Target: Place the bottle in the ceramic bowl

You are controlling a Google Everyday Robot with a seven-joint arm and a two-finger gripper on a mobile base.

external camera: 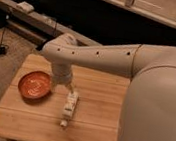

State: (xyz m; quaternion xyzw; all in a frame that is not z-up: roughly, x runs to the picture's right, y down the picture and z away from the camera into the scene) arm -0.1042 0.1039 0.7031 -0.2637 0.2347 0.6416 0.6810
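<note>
The ceramic bowl (pixel 34 85), orange-red with a pale swirl inside, sits on the left part of the wooden table (pixel 91 131). A slim whitish bottle (pixel 68 108) lies lengthwise on the table just right of the bowl, its narrow end pointing toward the front edge. My gripper (pixel 69 93) hangs from the white arm's wrist well above the table, only overlapping the bottle's far end in the view. The bottle is outside the bowl, a short gap from its rim.
My bulky white arm (pixel 154 91) covers the right half of the table. Behind the table runs a dark shelf or bench (pixel 34 18) with a small pale object on it. Carpet and a cable lie to the left.
</note>
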